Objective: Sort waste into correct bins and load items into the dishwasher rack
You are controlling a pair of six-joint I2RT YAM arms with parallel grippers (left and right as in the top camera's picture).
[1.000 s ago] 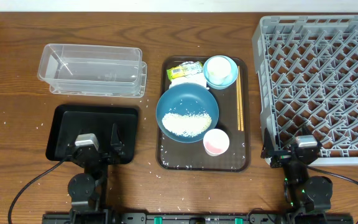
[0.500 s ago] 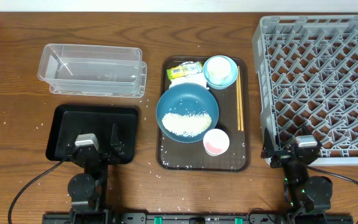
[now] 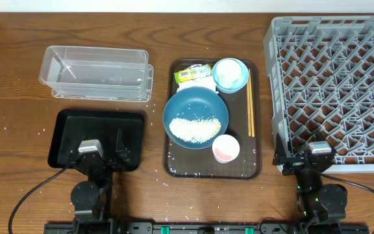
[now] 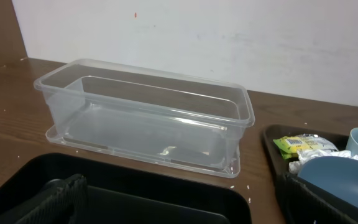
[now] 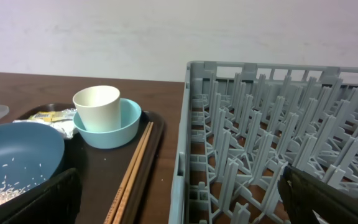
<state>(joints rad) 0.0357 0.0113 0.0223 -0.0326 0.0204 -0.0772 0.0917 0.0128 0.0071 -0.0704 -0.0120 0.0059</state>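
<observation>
We could read no text, number or sign in any view. The only printing we found was on the snack wrapper [image 3: 191, 73], which carried a pale label patch on its yellow-green face. From overhead the marks on it were too small to make out. In the left wrist view they showed only as blurred dark specks, and in the right wrist view the wrapper was too far off and too crumpled to show any lettering.
</observation>
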